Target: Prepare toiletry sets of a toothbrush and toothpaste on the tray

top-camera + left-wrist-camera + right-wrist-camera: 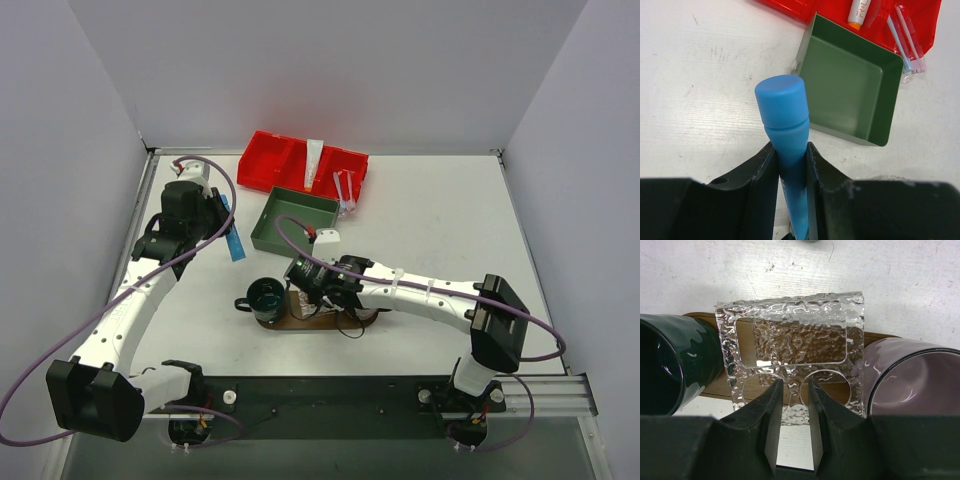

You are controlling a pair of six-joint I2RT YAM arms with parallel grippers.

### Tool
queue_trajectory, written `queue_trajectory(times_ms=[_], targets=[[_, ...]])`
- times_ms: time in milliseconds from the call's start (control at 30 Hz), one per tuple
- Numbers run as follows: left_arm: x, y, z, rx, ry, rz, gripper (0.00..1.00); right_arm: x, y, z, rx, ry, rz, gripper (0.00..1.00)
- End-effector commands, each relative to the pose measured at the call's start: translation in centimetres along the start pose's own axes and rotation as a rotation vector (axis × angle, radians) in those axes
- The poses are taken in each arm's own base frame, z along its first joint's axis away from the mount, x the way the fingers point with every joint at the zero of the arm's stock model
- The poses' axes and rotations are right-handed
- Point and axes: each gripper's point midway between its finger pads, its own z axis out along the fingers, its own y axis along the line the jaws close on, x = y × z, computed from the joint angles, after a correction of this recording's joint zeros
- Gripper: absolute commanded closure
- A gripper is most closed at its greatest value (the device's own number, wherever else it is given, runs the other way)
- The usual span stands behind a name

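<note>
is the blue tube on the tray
No, the left gripper clamps the blue tube over the table near the green box.

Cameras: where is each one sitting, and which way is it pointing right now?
Top external: above and behind the bases, looking down on the table; both arms show.
Left wrist: on the left arm, looking down past the left gripper, shut on the blue tube, toward the green box.
Right wrist: low over the tray, facing a clear holder between dark mug and purple mug; right gripper straddles it.
Shared: top and left wrist show green box and red bin.
</note>
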Motion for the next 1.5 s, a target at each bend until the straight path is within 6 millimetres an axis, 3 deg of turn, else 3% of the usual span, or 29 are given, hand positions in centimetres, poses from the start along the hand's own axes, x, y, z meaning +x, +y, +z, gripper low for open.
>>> queue_trajectory(times_ms=[0,233,567,833,1467], targets=[[-2.0,-0.7,-0.1,0.034,-0.072,-0.001,1.00,0.5,-0.5,0.3,0.034,0.026,0.001,0.79],[-2.0,-0.8,-0.2,0.039,-0.073,-0.002,1.00,0.8,0.1,0.2,0.018,0.039,0.011,0.92],[-2.1,-1.0,-0.4,0.047,-0.076,-0.005,1.00,1.4,0.5,-0.2,0.027,0.049,0.014,1.00],[-2.1,-0.9,-0.5,0.048,-0.081,-0.008,1.00,1.7,0.7,-1.3,0.024,0.044,0.020,1.00],[-2.4,-1.1,-0.8,0.054,-0.092,-0.011,1.00,2.7,1.2,-1.8,0.046,0.056,0.010,1.00]])
